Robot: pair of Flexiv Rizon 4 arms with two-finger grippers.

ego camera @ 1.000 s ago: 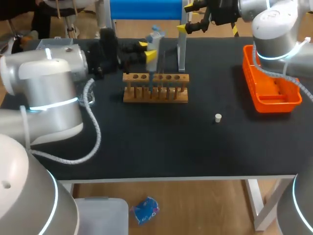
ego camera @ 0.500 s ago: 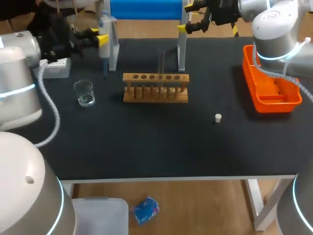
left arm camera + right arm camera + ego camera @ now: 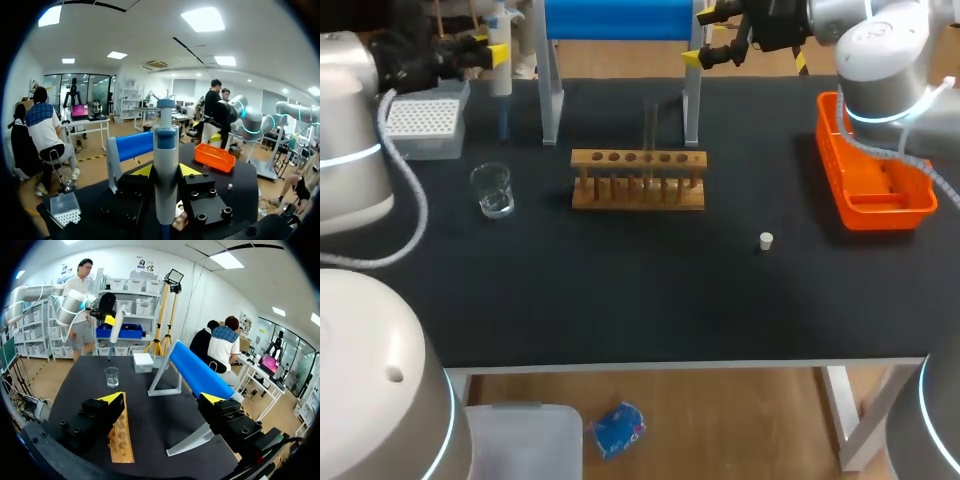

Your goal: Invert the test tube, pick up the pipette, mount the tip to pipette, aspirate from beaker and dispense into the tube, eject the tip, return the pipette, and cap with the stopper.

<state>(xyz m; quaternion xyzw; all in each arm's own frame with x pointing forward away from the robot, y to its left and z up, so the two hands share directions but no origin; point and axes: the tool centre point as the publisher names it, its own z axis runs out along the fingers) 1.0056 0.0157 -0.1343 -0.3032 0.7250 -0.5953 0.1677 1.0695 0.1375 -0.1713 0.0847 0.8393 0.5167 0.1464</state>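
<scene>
Pipette (image 3: 500, 60) is hanging upright in the left gripper (image 3: 490, 50), its blue-capped head up and its narrow end pointing down. The left wrist view is showing the white barrel (image 3: 166, 175) sitting between the two yellow tips, both fingers pressing on it from either side: left gripper (image 3: 166, 171) is clenched on the pipette. The right wrist view is showing the same grasp from across the table, pipette (image 3: 114, 332) vertical, over the beaker's part of the table.

Tip box (image 3: 420, 125) is sitting just beside the pipette's lower end, at the table's far left corner. Beaker (image 3: 493, 190) is standing near the box, toward the front, apart from both. The pipette stand (image 3: 620, 20), a blue bar on white legs, is running along the far edge to the right of the left gripper.

The wooden rack (image 3: 638, 180) is sitting mid-table in front of the stand. A thin clear test tube (image 3: 649, 120) is standing up out of it; cannot tell which hole. The stopper (image 3: 766, 240) is lying alone on the black table (image 3: 650, 300), to the rack's front right. An orange basket (image 3: 870, 215) is sitting at the right edge.

Right gripper (image 3: 700, 37) is hovering at the stand's right end, over the far edge, fingers spread and grasping nothing; its own view (image 3: 163, 398) is showing the gap between the tips unoccupied.
</scene>
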